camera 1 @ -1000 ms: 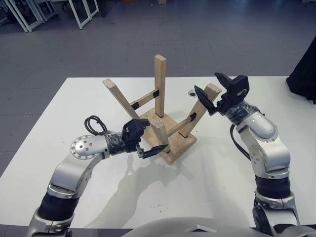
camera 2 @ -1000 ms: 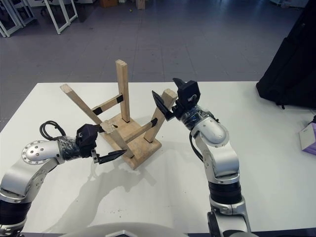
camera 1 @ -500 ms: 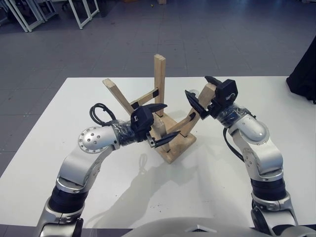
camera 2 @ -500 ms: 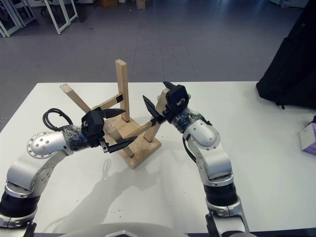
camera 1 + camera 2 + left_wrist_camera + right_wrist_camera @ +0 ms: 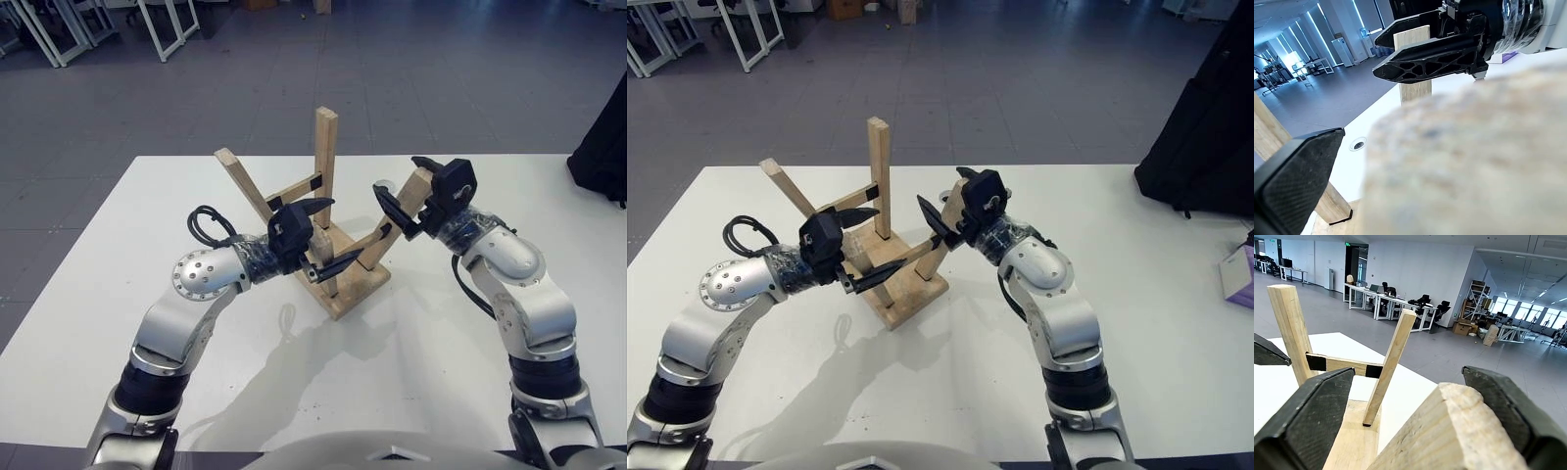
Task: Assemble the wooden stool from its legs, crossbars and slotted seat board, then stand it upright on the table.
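The wooden stool lies upside down mid-table, its seat board (image 5: 359,284) flat on the white top and its legs pointing up. Black-taped crossbars (image 5: 294,191) join the legs. My left gripper (image 5: 323,236) is open, one finger on each side of the near leg (image 5: 321,262); that leg shows as a blurred mass (image 5: 1474,161) beside one finger (image 5: 1298,181). My right gripper (image 5: 408,192) is open around the top of the right leg (image 5: 421,182). That leg's end (image 5: 1449,440) sits between the fingers (image 5: 1303,421), with gaps on both sides.
A round cable hole (image 5: 380,183) is in the table behind the stool. A black bag (image 5: 602,137) hangs off the right edge, and a purple box (image 5: 1239,274) lies at the far right. There is bare tabletop (image 5: 294,392) in front of the stool.
My left gripper rose from beside the seat board's front edge and now straddles the near leg. My right gripper closed in on the right leg's top. The stool shifted slightly right.
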Robot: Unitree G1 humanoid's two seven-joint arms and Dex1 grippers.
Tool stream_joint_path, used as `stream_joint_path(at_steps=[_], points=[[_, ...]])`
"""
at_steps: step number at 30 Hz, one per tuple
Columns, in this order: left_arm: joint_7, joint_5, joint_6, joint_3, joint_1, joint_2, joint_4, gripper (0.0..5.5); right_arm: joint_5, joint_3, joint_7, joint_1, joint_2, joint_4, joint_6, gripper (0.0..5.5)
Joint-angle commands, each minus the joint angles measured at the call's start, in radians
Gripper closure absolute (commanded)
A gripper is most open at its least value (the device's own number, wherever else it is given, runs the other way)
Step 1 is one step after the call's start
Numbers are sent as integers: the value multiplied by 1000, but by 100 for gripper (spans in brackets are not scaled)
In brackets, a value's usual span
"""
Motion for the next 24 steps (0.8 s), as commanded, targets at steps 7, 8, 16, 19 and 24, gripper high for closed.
stream_joint_path(at_steps=[7, 8, 16, 19, 24], points=[[11, 80, -1, -112, -62, -47, 150, 79, 228, 143, 168, -102, 157, -4, 190, 151], [10, 81, -6, -111, -58, -45, 162, 79, 227, 137, 165, -105, 164, -2, 195, 151], [2, 78, -47, -64, 7, 2, 224, 79, 242, 0, 102, -104, 178, 15, 208, 151], [-2, 77, -55, -56, 8, 8, 240, 79, 238, -23, 83, -104, 183, 25, 198, 151], [-8, 74, -66, -46, 19, 23, 251, 79, 255, -88, 37, -124, 217, 34, 188, 151]])
